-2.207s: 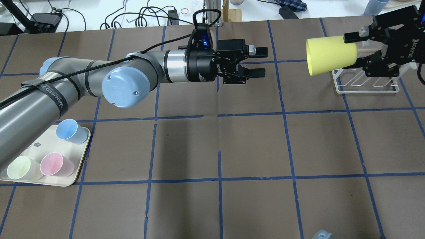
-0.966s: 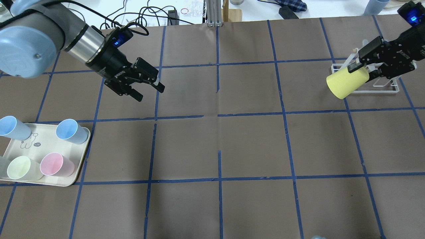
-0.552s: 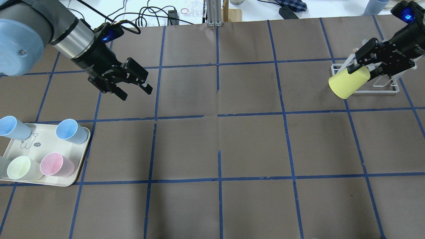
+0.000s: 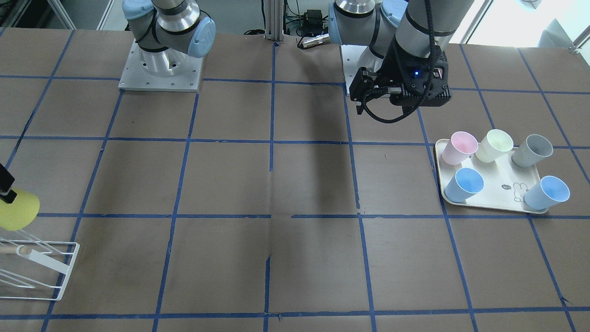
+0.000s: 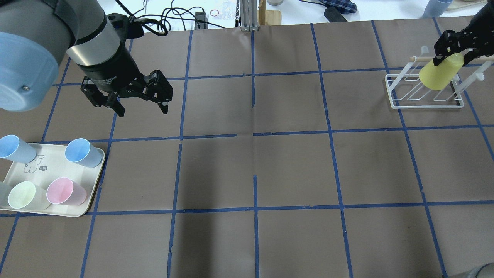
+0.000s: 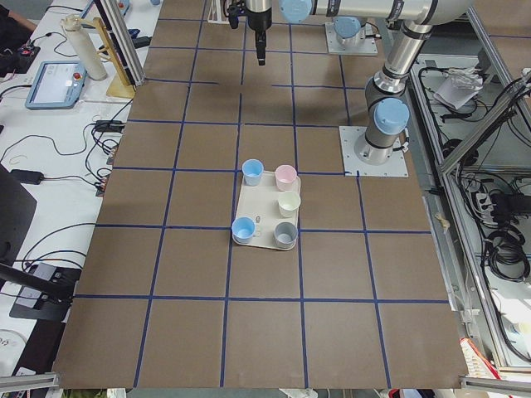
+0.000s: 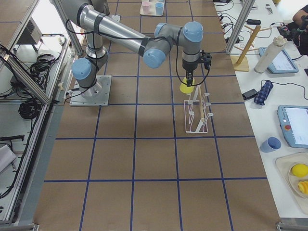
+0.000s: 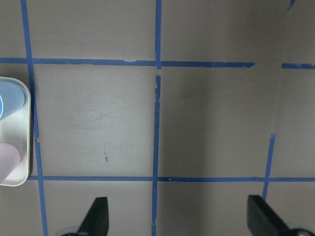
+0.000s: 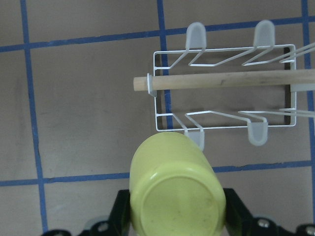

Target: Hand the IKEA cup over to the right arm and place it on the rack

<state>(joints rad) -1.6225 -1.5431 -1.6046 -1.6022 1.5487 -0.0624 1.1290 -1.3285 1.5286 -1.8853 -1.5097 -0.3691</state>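
While the right arm [image 7: 120, 32] clamps its jaws on the bright yellow IKEA cup [image 5: 440, 75] near the base, mouth down and tilted, the cup hangs over the white wire rack [image 9: 221, 79] by the far right corner of the desk [image 5: 293, 170]. Contact with a prong [image 9: 195, 139] cannot be told. The left arm [image 5: 38, 19] has its jaws spread wide and empty above the desk, near the cream tray [image 5: 50, 170] at the left edge.

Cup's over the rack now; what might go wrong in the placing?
The cup, mouth down in the right gripper, hangs over the edge of the rack, partly outside the frame; its rim may catch the prong beneath, or miss it and fall outside. A snag could drag the wire rack.
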